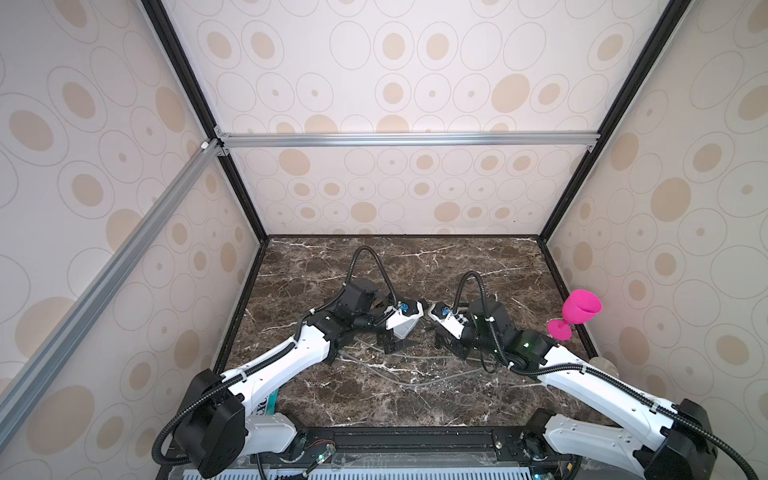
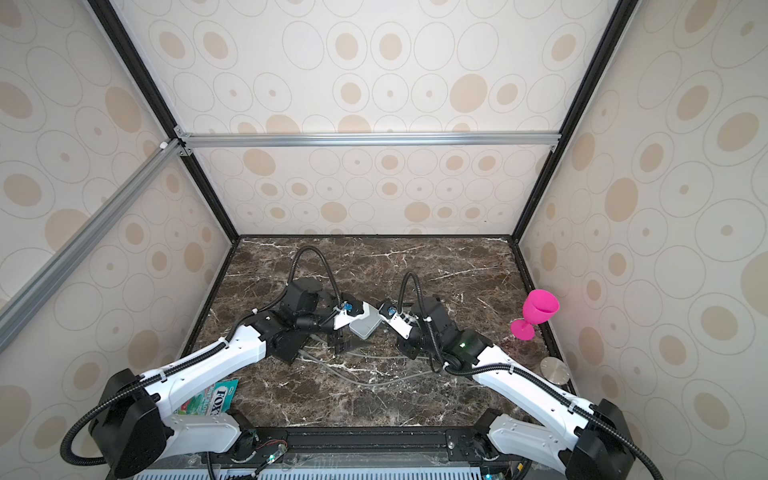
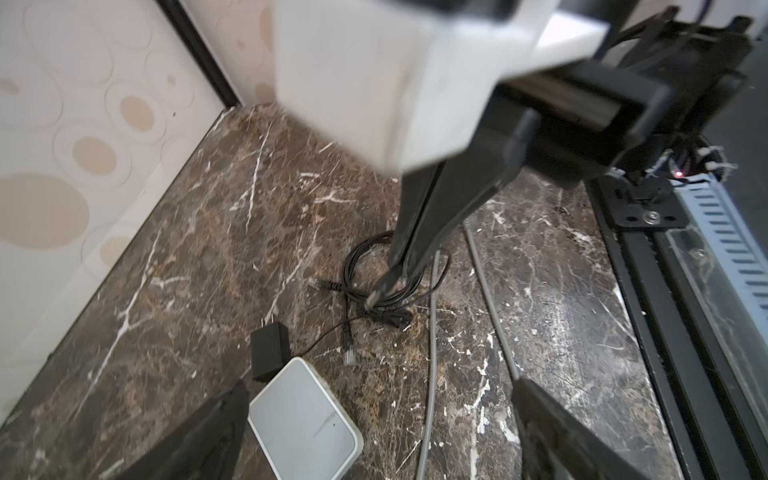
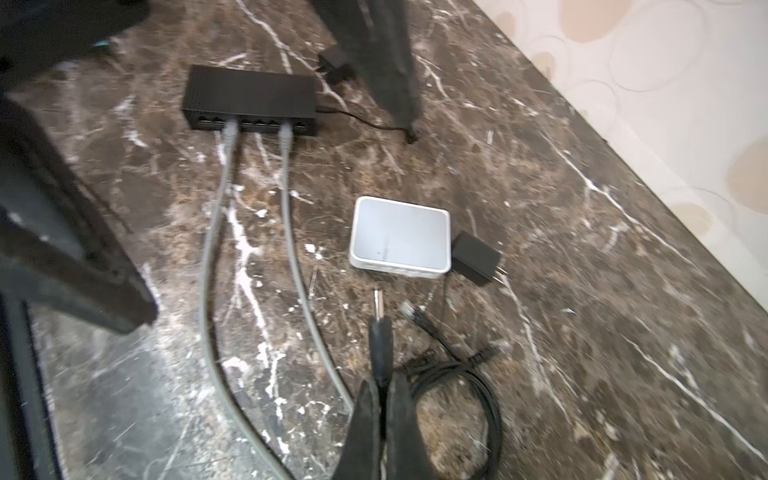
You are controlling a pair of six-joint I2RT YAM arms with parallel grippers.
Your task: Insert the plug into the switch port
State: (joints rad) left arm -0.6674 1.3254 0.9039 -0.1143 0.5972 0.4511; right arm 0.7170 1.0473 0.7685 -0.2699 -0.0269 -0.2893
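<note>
The right gripper [image 4: 384, 399] has its dark, rough fingers pressed together on the plug [image 4: 380, 345], a black round stick with a thin metal tip, well apart from the switch [image 4: 249, 97]. The switch is a flat black box on the marble table [image 4: 582, 332], with two grey cables [image 4: 216, 208] in its ports. A smooth white box [image 4: 400, 237] with round corners lies near the switch. The left gripper [image 3: 374, 436] is spread wide and holds nothing.

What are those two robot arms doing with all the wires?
The right gripper is shut on a black plug, which is not in the black switch yet. The switch lies apart on the table with two grey cables plugged in. The left gripper is open and holds nothing, hovering by a white box.
</note>
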